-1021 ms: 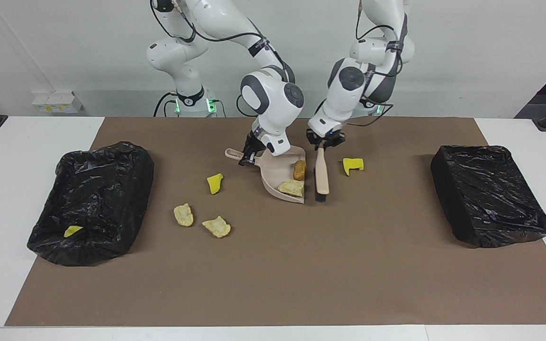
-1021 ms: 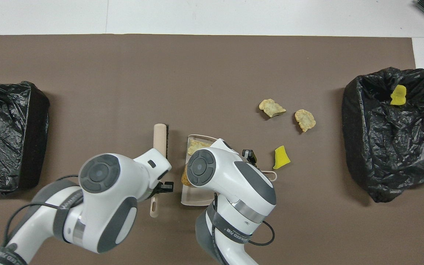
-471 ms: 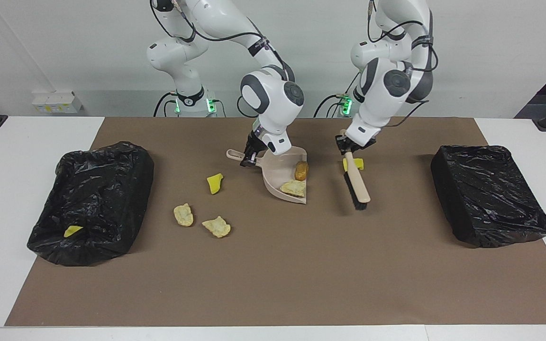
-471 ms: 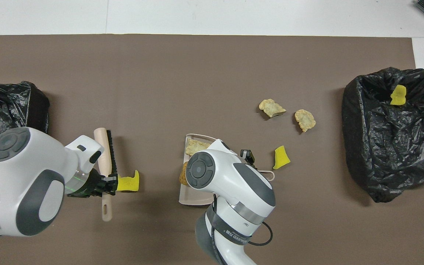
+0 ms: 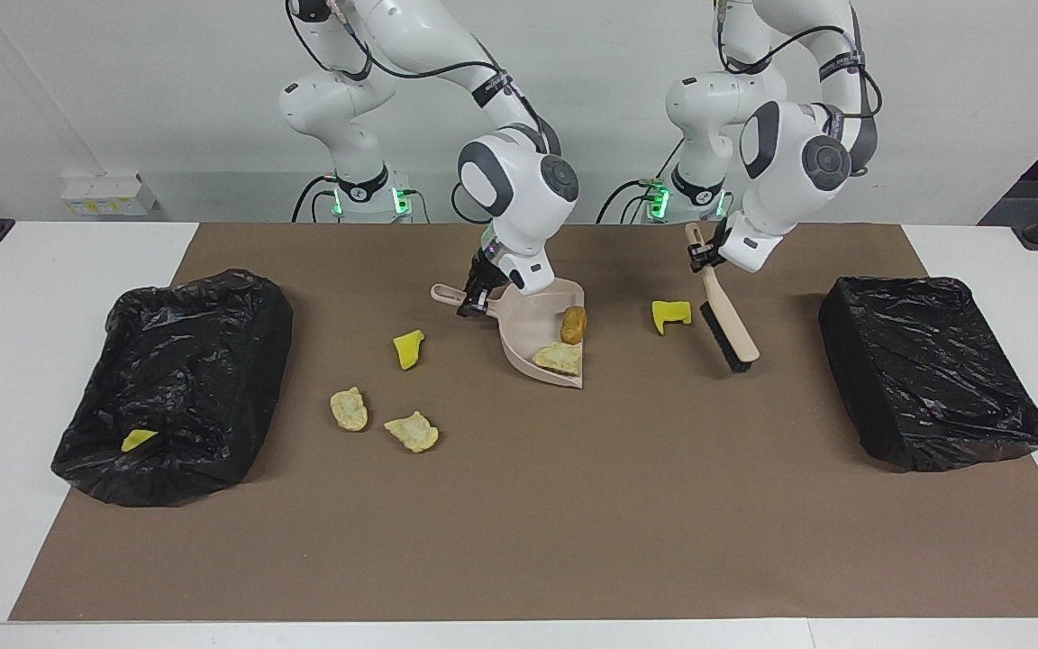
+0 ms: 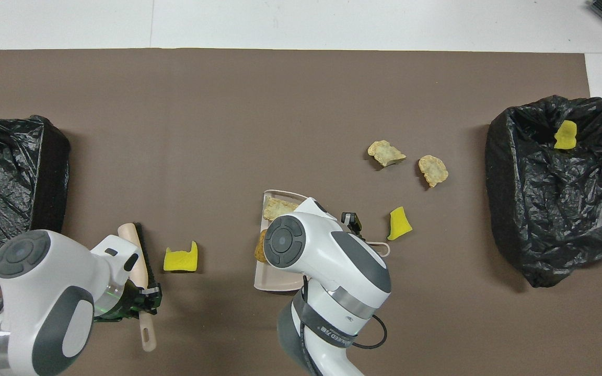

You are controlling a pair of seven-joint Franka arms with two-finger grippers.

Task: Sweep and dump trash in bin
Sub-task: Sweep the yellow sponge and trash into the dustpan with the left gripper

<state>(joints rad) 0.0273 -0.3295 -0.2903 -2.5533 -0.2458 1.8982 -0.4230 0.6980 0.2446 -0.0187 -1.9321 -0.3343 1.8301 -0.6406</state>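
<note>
The left gripper [image 5: 702, 257] grips the beige brush [image 5: 728, 322] with black bristles, now moved past the yellow wedge [image 5: 670, 315] toward the crinkled black bin [image 5: 933, 370]. The right gripper [image 5: 474, 298] clamps the smooth dustpan [image 5: 528, 338], which carries a golden nugget [image 5: 573, 324] and a bumpy chunk [image 5: 558, 358] on the counter [image 5: 519, 523]

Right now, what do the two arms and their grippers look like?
Both arms are glossy white, rounded segments with dark grey joint caps and bands. Black cables loop along the upper links; black straps carry white lettering. Green lights glow at the bases. The left gripper and right gripper are small, black and two-fingered.
</note>
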